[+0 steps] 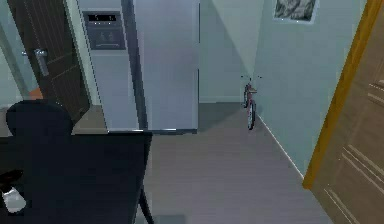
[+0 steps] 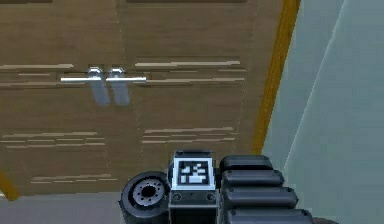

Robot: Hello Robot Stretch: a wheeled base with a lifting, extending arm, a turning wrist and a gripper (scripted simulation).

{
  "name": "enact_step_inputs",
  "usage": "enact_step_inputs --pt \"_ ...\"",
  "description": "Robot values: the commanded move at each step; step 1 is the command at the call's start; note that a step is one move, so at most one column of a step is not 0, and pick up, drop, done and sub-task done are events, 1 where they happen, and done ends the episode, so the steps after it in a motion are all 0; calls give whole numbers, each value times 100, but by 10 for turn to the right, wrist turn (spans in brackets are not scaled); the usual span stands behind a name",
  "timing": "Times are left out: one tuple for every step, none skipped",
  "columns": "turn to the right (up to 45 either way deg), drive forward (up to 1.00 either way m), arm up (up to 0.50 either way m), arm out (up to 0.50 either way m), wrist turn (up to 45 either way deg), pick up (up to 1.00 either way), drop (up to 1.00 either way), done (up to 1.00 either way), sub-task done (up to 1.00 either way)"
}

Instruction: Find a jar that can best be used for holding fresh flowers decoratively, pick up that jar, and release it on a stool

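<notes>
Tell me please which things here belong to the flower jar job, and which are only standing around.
For the job: none of these things.
Only standing around: fridge, bicycle, wall picture, wooden double door, dark door.

Arm side view, bottom edge, you'll see the arm (image 2: pixel 255 190): a black block of stacked ribbed segments with rounded corners. Just left of it is a white square tag (image 2: pixel 193 172) with a black pixel pattern, set in a black frame. Left again is a dark round housing (image 2: pixel 146 198), slightly glossy, with a grey-ringed circular recess in its face.
</notes>
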Motion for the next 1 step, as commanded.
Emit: enact_step_inputs --pt "0 100 0 0 0 0 0 0 0"
